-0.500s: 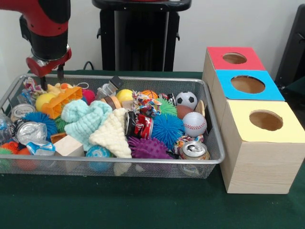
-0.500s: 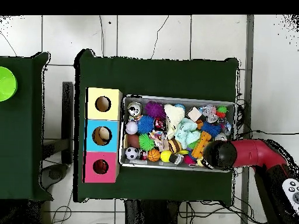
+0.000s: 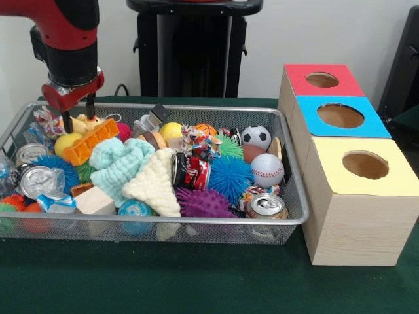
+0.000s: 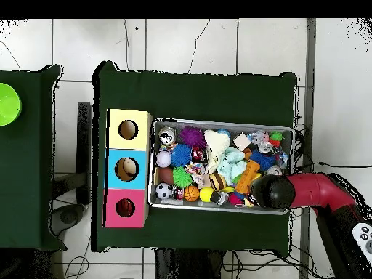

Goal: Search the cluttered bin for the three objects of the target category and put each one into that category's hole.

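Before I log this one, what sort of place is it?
Probably a robotics lab sorting station: a green-clothed table on a tiled floor, a wire-mesh bin of toys, and three wooden boxes with holes.

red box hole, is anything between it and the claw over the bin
Yes. The claw hangs open over the bin's end farthest from the boxes. Between it and the red-topped box's hole lies the whole pile, including an orange bone toy, a soccer ball and a baseball, plus the bin's end wall.
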